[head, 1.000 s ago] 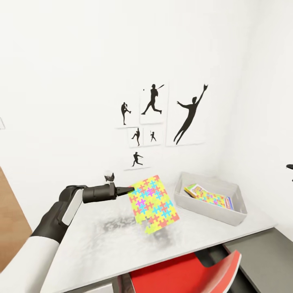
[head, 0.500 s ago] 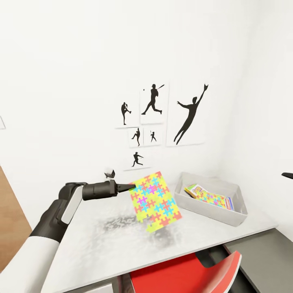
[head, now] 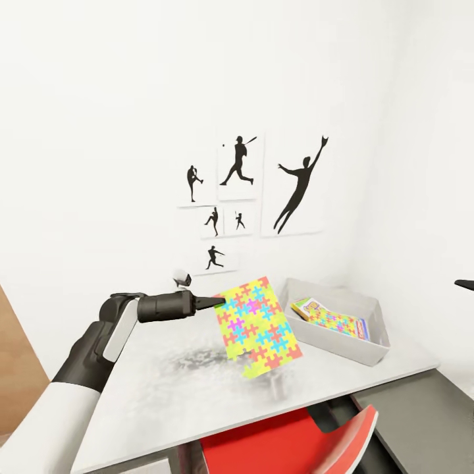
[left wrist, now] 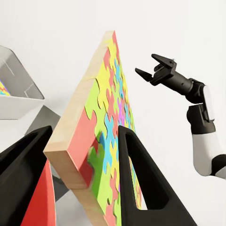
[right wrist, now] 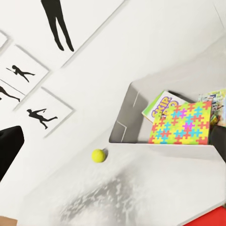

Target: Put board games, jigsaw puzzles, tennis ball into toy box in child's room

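Puzzle (head: 259, 326) hangs tilted above the table (head: 164, 388), pinched at one edge by the left gripper (head: 220, 303), at nine o'clock of the toy box (head: 368, 352); carrying step, I judge, needing travel toward three o'clock before release; right gripper (left wrist: 155, 70) gapes empty.

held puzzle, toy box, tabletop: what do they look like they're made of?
Jigsaw puzzle, clamped in the left end effector: looks like wood, since a pale, bare, thick edge shows under a matte printed face. Toy box: probably moulded plastic, with thin, plain light-grey sloping walls and no grain. Table: pale top with a blurry dark reflection, so a semi-gloss laminate or similar; cannot tell further.
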Controlling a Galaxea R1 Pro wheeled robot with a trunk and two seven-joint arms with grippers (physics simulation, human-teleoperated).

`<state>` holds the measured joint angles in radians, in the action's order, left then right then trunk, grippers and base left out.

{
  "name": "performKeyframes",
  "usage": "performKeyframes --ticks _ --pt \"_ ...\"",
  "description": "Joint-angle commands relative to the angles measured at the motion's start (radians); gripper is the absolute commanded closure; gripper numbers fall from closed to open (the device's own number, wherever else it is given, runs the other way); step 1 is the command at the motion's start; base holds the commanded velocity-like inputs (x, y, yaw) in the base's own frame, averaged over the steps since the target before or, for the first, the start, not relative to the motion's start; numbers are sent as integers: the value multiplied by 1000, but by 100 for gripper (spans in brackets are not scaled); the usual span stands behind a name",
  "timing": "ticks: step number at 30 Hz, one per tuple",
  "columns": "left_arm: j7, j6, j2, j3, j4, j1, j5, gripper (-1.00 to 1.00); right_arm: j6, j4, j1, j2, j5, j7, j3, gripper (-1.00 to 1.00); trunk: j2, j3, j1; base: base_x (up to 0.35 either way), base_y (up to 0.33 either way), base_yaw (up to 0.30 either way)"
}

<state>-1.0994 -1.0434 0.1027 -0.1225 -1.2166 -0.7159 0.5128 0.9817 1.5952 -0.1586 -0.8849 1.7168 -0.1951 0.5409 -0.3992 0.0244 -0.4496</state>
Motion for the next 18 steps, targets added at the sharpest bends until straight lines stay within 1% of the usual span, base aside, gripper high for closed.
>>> performKeyframes --ticks 1,4,9,14,18 --pt "0 -4 1 1 0 0 0 100 3 0 -1 1 10 -10 1 -100 -1 0 0 1 -156 0" --pt "0 -4 1 0 0 0 1 100 4 0 -1 2 10 -10 1 -100 -1 0 0 26 -221 0" --pt "0 -4 1 3 3 0 0 100 5 0 -1 4 10 -10 1 -100 -1 0 0 21 -64 0" --pt "0 -4 2 3 3 0 0 100 4 0 -1 4 10 -9 1 -100 -1 0 0 162 -135 0" --pt "0 -4 2 5 3 1 1 100 4 0 -1 4 10 -9 1 -100 -1 0 0 51 -38 0"
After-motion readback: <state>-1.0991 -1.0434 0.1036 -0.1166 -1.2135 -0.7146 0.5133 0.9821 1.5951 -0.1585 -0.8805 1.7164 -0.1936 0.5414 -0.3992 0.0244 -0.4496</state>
